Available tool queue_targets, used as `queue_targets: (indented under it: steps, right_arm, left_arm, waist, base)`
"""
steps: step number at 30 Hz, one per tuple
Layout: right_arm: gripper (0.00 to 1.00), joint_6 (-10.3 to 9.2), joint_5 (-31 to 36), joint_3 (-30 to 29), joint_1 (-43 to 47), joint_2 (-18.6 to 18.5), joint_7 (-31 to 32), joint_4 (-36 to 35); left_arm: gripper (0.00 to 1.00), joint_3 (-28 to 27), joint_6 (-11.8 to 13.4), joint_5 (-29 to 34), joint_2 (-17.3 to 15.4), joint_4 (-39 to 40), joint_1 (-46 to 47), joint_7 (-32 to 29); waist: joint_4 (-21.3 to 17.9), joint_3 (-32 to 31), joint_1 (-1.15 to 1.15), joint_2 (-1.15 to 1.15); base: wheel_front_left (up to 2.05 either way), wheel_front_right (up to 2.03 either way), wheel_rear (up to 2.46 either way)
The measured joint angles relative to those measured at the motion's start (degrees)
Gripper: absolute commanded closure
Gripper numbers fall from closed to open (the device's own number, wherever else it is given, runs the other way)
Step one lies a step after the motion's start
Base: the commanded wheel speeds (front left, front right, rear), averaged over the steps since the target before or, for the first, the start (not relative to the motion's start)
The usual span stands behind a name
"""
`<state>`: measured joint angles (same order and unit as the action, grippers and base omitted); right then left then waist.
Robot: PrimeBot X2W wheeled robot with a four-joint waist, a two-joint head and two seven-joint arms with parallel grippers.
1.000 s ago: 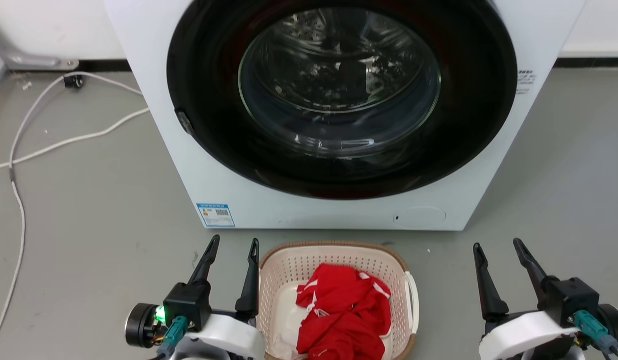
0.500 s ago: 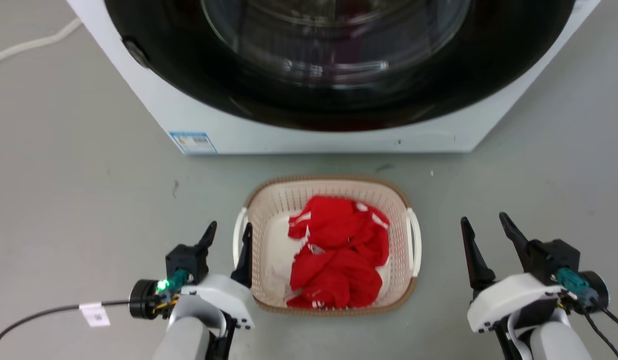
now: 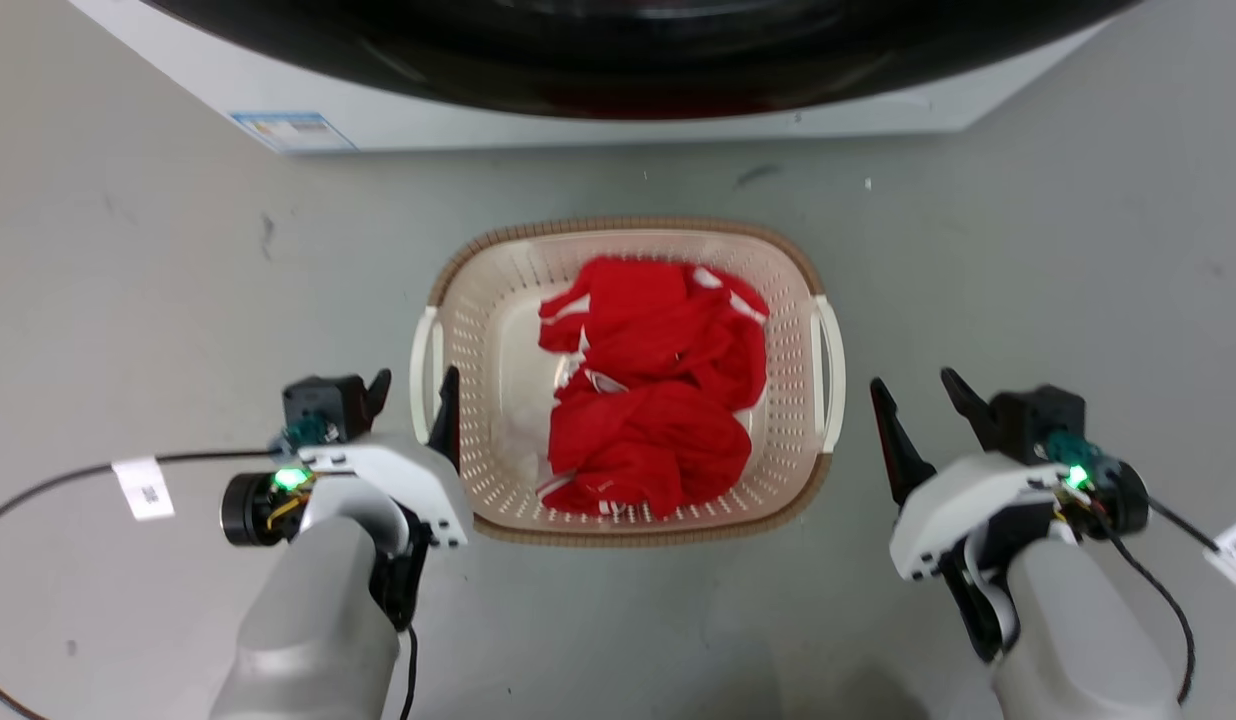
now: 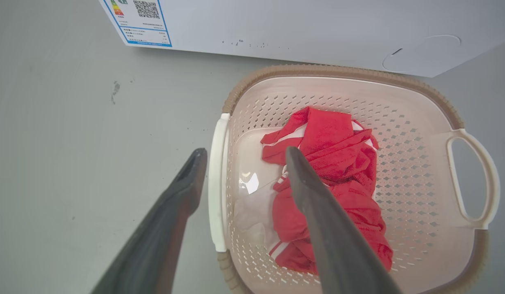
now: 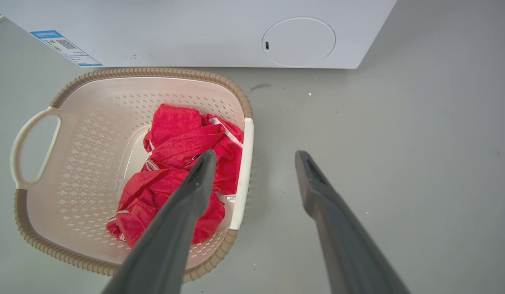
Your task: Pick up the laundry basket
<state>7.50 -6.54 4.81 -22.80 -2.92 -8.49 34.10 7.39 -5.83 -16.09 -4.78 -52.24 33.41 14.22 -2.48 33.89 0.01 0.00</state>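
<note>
Head view: the laundry basket (image 3: 478, 340) sits on the floor (image 3: 128, 250) before the washing machine (image 3: 538, 128), with red clothes (image 3: 648, 420) heaped inside. The left gripper (image 3: 414, 383) is spread wide astride the basket's left handle. The right gripper (image 3: 912, 385), also wide and empty, is near the right handle.

Left wrist view: one finger is outside the handle, the other over the clothes.

Right wrist view: the right handle shows between the fingers.

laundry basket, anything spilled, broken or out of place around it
Nothing stands out. The laundry basket sits level on the floor, red clothes all inside, handles whole. Only small dark scuffs mark the floor.
</note>
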Motion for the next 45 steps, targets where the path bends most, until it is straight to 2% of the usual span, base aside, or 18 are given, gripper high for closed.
queue_targets:
  steps: [13,15,16,19,25,26,27,28,29,39,45]
  right_arm:
    - [0.0,0.01,-8.2,9.9,-16.0,0.0,-1.9,19.4]
    - [0.0,0.0,-9.5,11.8,-17.7,0.0,-2.1,21.4]
    - [0.0,0.01,-11.4,15.0,-20.3,0.0,-2.6,23.6]
    - [0.0,0.01,-15.1,19.4,-23.2,0.0,-3.0,26.3]
    - [0.0,0.01,-18.5,22.8,-26.3,0.0,-2.6,29.3]
    - [0.0,0.01,-19.2,23.2,-26.8,0.0,-1.9,29.9]
    - [0.52,0.0,-19.8,23.7,-27.1,0.0,-1.5,30.5]
    - [0.91,0.0,-20.2,24.1,-27.3,0.0,-1.2,30.9]
    - [1.0,0.0,-20.7,24.6,-27.5,0.0,-1.2,31.2]
    - [1.0,-0.18,-24.4,28.4,-28.7,-0.7,-0.5,33.7]
    - [1.0,-0.2,-26.4,30.1,-28.4,-0.8,0.0,35.3]
  left_arm:
    - [0.0,0.1,-1.3,-3.4,-1.8,-13.5,11.2,-1.4]
    - [0.0,0.4,-1.5,-3.7,-2.0,-14.6,12.2,-1.4]
    - [0.0,1.3,-1.6,-3.8,-2.4,-16.2,14.0,-1.4]
    - [0.0,2.3,-1.6,-3.9,-2.5,-18.1,16.0,-2.1]
    - [0.0,3.6,-1.6,-4.7,-2.6,-19.2,18.3,-3.0]
    - [0.09,3.8,-1.6,-4.9,-2.5,-19.4,18.6,-3.2]
    - [0.57,4.1,-1.6,-4.9,-2.4,-19.5,18.8,-3.3]
    - [1.0,4.3,-1.6,-5.4,-2.2,-19.5,18.9,-3.7]
    - [1.0,4.7,-1.6,-5.8,-2.2,-19.7,18.9,-4.3]
    - [1.0,9.0,-1.5,-9.2,-1.9,-19.6,18.7,-6.6]
    - [1.0,11.7,-1.2,-11.5,-1.6,-19.6,17.8,-9.6]
  waist:
    - [-2.4,10.1,0.0,0.0]
    - [-2.7,11.2,0.0,0.0]
    - [-3.1,12.5,0.0,0.0]
    - [-3.6,13.9,0.0,0.0]
    - [-3.7,14.9,0.0,0.0]
    - [-3.5,14.9,0.0,0.0]
    - [-3.4,15.0,0.0,0.0]
    - [-3.3,15.0,0.0,0.0]
    - [-3.2,14.9,0.0,0.0]
    - [-2.4,13.6,-0.01,0.0]
    - [-2.1,10.7,-0.01,0.0]
  base:
    - [0.0,0.0,0.0]
    - [0.0,0.0,0.0]
    - [0.0,0.0,0.0]
    - [0.0,0.0,0.0]
    - [0.0,0.0,0.0]
    - [0.0,0.0,0.0]
    - [0.0,0.0,0.0]
    - [0.0,0.0,0.0]
    - [0.0,0.0,0.0]
    - [0.0,0.0,0.0]
    - [0.0,0.0,0.0]
